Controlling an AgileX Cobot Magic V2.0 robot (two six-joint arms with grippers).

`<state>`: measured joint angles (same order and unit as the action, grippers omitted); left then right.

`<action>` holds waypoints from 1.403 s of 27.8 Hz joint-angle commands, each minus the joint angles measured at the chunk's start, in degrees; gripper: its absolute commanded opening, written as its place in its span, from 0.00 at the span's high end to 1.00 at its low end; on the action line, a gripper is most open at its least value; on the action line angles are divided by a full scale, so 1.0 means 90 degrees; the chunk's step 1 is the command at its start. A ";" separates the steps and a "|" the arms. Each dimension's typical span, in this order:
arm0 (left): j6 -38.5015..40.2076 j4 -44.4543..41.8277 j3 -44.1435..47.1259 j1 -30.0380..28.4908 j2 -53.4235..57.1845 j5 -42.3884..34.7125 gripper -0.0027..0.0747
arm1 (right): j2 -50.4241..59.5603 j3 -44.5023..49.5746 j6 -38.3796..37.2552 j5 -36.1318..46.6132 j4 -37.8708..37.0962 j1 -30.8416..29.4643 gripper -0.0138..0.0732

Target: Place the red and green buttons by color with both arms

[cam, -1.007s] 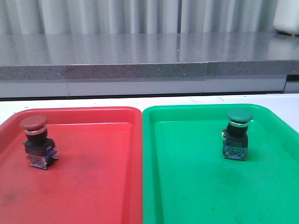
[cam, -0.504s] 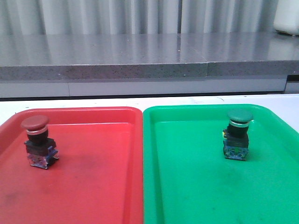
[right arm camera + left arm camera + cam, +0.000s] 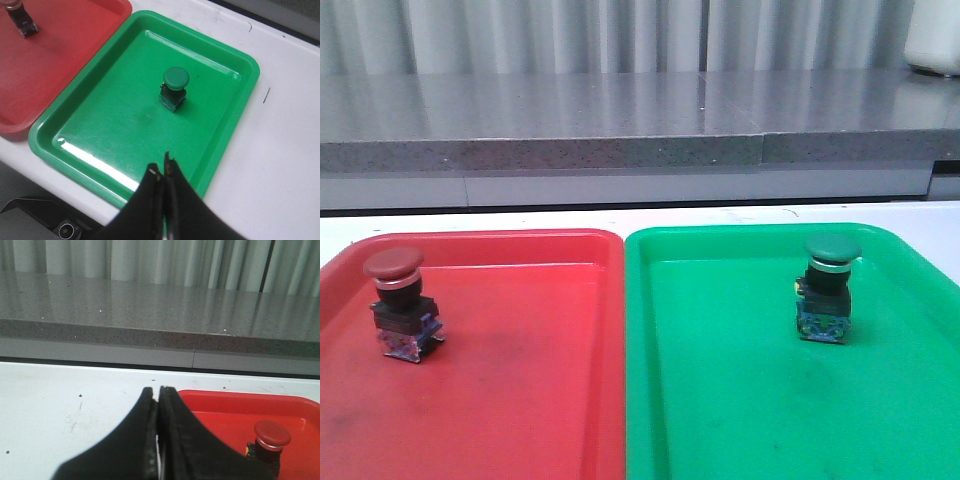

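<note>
The red button [image 3: 398, 300] stands upright at the far left of the red tray [image 3: 520, 400]. The green button [image 3: 828, 285] stands upright near the middle of the green tray [image 3: 750, 420]. Neither arm shows in the front view. In the left wrist view my left gripper [image 3: 158, 390] is shut and empty over the white table beside the red tray [image 3: 225, 410], apart from the red button [image 3: 270, 440]. In the right wrist view my right gripper [image 3: 161, 167] is shut and empty above the near rim of the green tray [image 3: 75, 150], well short of the green button [image 3: 175, 88].
The two trays sit side by side on a white table [image 3: 920, 215]. A grey stone ledge [image 3: 620, 120] runs along the back, with a white object [image 3: 932, 40] at its right end. The red button also shows in the right wrist view [image 3: 19, 17].
</note>
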<state>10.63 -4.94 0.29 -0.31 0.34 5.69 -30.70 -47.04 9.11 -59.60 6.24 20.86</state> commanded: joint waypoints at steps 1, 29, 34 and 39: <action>-0.0079 0.0024 0.0154 0.0085 0.0115 -0.0444 0.99 | -0.0016 -0.0153 -0.0008 0.0342 0.0003 -0.0014 0.92; -0.0133 0.0040 0.0154 0.0085 0.0104 -0.0500 0.99 | -0.0016 -0.0153 -0.0008 0.0354 0.0003 -0.0014 0.92; -0.0133 0.0040 0.0154 0.0085 0.0104 -0.0500 0.99 | 0.0537 0.0192 0.0104 0.1148 -0.0069 -0.0521 0.92; -0.0133 0.0040 0.0154 0.0085 0.0104 -0.0500 0.99 | 0.1723 0.1871 0.0104 0.3467 -0.0070 -0.1317 0.92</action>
<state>9.24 -4.84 0.29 -0.09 0.34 5.69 -18.07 -34.84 9.56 -41.35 6.03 11.11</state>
